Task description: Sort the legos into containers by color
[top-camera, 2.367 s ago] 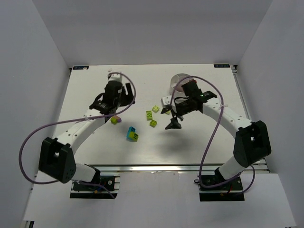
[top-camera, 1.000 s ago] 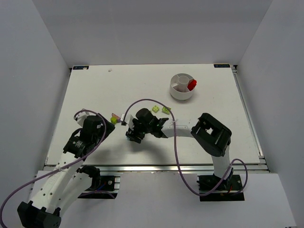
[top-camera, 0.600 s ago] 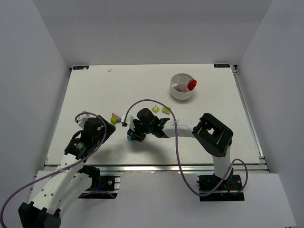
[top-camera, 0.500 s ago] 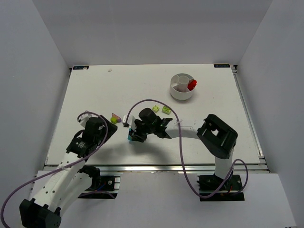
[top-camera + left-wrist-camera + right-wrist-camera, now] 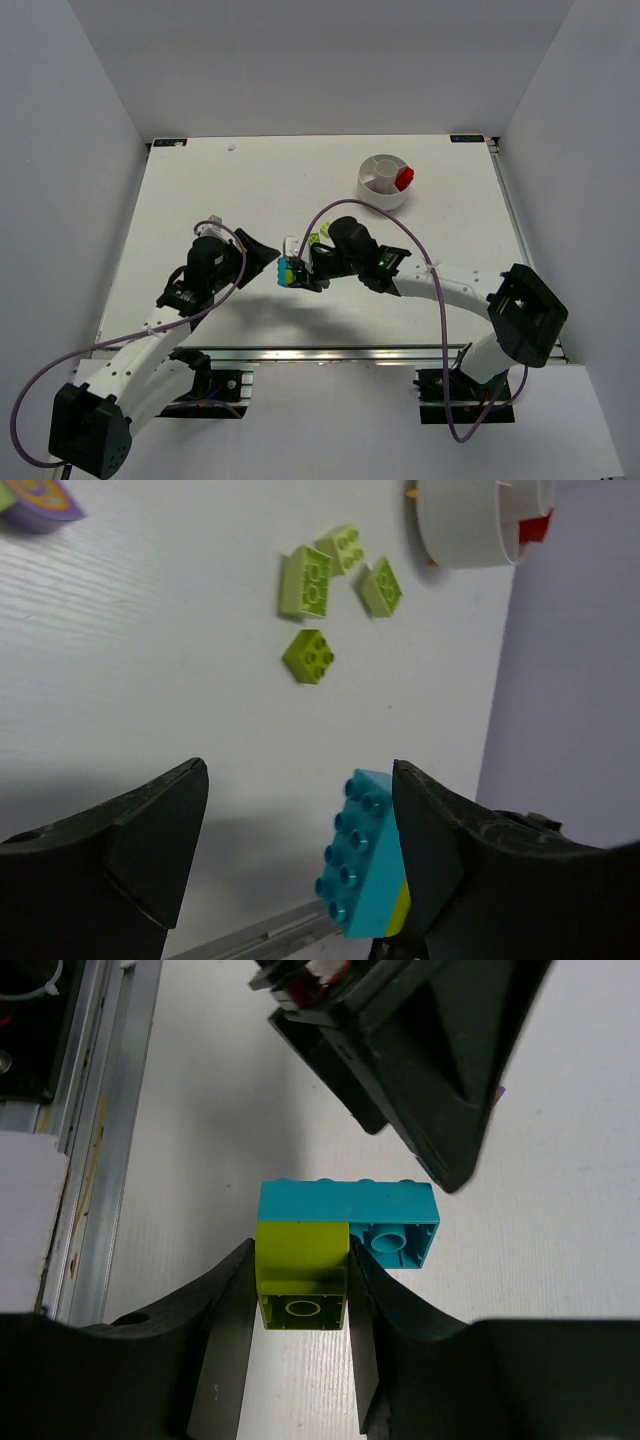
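A clump of two legos, a cyan brick [image 5: 350,1210] on a lime one [image 5: 300,1270], hangs above the table with my right gripper [image 5: 300,1300] shut on the lime part. In the top view the clump [image 5: 287,270] sits between both grippers. My left gripper [image 5: 298,810] is open just short of the clump, and the cyan brick [image 5: 368,855] lies close to its right finger [image 5: 450,860]. The left finger is well apart from it. Several loose lime legos [image 5: 308,580] lie on the table beyond. The round white dish of containers [image 5: 383,182] holds a red brick [image 5: 403,179] in one wedge.
A purple piece [image 5: 38,505] lies at the far left of the left wrist view. The table's metal front rail [image 5: 85,1140] runs close behind the grippers. Both arms' cables loop over the table's near half.
The right gripper closed on the clump and lifted it slightly rightwards, its arm swinging right. The left gripper moved in from the left until its open jaws stand just short of the clump.
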You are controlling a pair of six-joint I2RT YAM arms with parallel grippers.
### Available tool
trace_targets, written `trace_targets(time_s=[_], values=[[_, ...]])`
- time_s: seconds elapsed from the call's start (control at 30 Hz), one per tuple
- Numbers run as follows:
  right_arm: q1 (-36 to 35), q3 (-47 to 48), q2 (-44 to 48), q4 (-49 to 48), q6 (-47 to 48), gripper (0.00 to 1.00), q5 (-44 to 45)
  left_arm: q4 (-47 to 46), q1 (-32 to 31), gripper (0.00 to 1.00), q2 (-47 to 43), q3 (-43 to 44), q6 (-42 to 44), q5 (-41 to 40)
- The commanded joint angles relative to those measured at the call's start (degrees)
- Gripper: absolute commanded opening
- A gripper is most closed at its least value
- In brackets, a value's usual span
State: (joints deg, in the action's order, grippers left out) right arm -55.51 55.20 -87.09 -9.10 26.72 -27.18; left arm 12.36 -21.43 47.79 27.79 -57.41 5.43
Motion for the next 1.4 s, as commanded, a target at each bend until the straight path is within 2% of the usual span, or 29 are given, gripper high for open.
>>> trace_targets(time_s=[0.0, 0.07, 0.3, 0.67, 0.8, 0.9, 0.93, 1.17, 1.37], values=[[-0.2, -0.8, 1.0, -0.7, 3.1, 0.00, -1.2, -11.5, 0.2, 0.83, 1.9, -0.5, 1.2, 9.3], [-0.2, -0.8, 1.0, -0.7, 3.3, 0.00, -0.9, -15.1, 0.2, 0.82, 2.6, -0.6, 0.9, 10.9], [-0.2, -0.7, 0.6, -0.9, 4.1, 0.00, 1.2, -17.1, 0.2, 0.76, 5.5, -0.3, 1.1, 15.7], [-0.2, 0.2, 0.0, 0.7, 6.9, 0.00, 2.7, -9.9, -1.6, 0.72, 9.4, 1.6, 4.9, 13.9], [-0.2, 0.3, -0.1, 0.8, 6.9, 0.00, 2.7, -8.3, -3.4, 0.65, 12.6, 3.9, 6.8, 12.2], [-0.2, 0.3, -0.1, 1.1, 6.9, 0.00, 2.8, -7.4, -4.8, 0.54, 14.7, 5.8, 7.9, 11.1], [-0.1, 0.3, -0.1, 1.2, 6.9, 0.00, 2.9, -7.1, -5.2, 0.47, 15.0, 6.5, 8.1, 10.7], [-0.2, -0.8, 1.1, 2.3, 7.3, 0.00, 2.7, -5.0, -5.6, 0.27, 13.6, 7.5, 9.5, 6.3], [1.3, -1.8, 3.9, 3.0, 5.7, 0.00, 3.0, -3.7, -5.6, 0.20, 12.9, 6.8, 9.5, 3.9]])
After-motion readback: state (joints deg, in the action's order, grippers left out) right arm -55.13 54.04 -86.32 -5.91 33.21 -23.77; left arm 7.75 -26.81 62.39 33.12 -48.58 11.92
